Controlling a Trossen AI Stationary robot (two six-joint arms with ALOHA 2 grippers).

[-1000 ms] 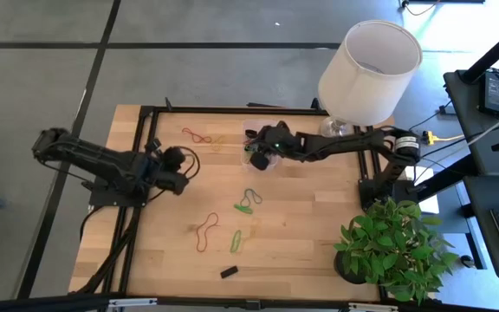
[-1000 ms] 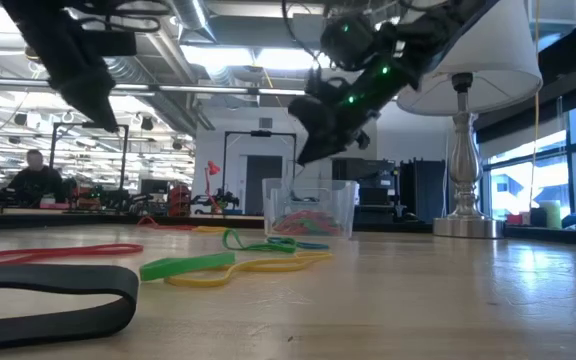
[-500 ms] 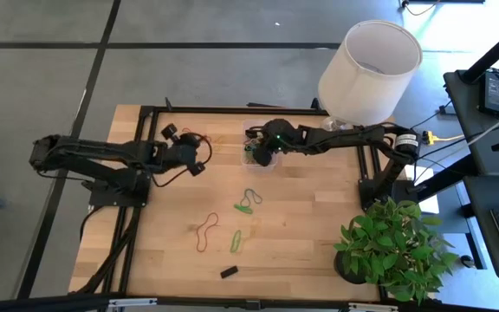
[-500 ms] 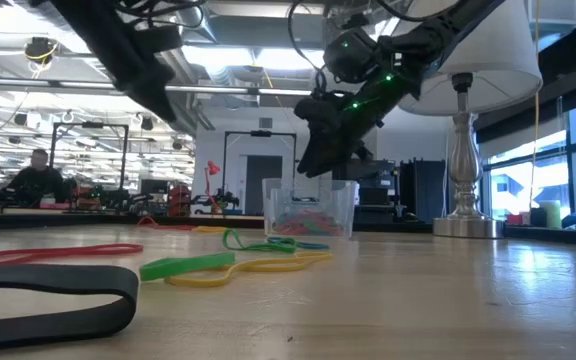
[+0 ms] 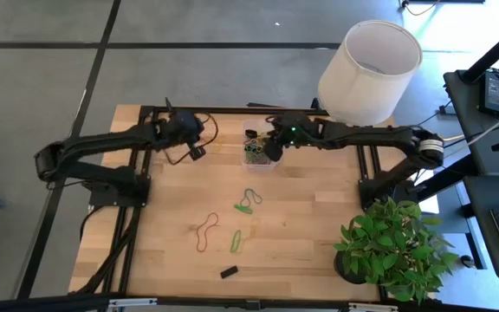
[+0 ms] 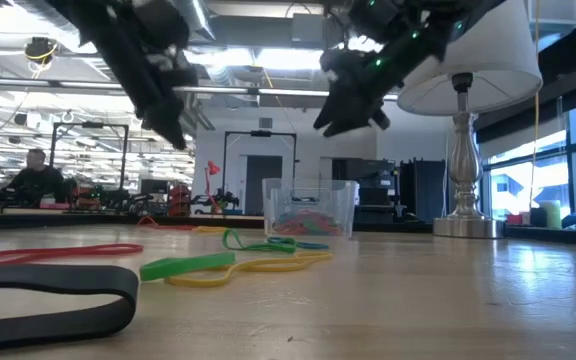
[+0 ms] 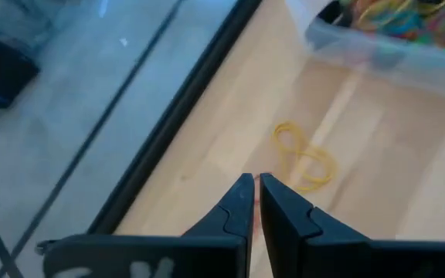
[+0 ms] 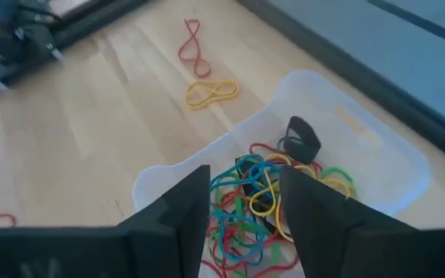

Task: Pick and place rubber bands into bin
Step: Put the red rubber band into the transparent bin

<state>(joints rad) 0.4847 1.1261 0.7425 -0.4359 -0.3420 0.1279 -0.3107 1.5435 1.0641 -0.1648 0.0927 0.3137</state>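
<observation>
**Wooden worktable, loose bands and clear bin, two arms above the far edge**

Pale butcher-block table (image 5: 301, 217) on a black frame, over a grey floor; the low view looks into a workshop with ceiling ducts and a seated person (image 6: 33, 172) far behind.

Right gripper (image 5: 273, 149): fingers spread apart, nothing between them, held just above the bin (image 5: 258, 156). In its wrist view the two dark fingers frame the bin's open top directly beneath.

Bin: small clear tub on the table's far side, near the middle. It holds a tangled heap of rubber bands (image 8: 257, 197) in blue, red, yellow and green, with one black band (image 8: 301, 139) on top.

Left gripper (image 5: 194, 149): fingers pressed together, holding nothing, raised above the table well left of the bin. A yellow band (image 7: 306, 158) lies on the wood just ahead of its fingertips.

Loose bands: a red band (image 8: 191, 43) beside the yellow one near the far edge; a green pair (image 5: 249, 201) mid-table; a red loop (image 5: 206, 231) and a yellow-green band (image 5: 236, 239) nearer the front; a wide black band (image 6: 48, 290) closest to the low camera.

Other items: white lampshade (image 5: 369, 69) on a metal stem at the far right corner; potted green plant (image 5: 397, 247) at the right side.

Writing: none legible.
</observation>
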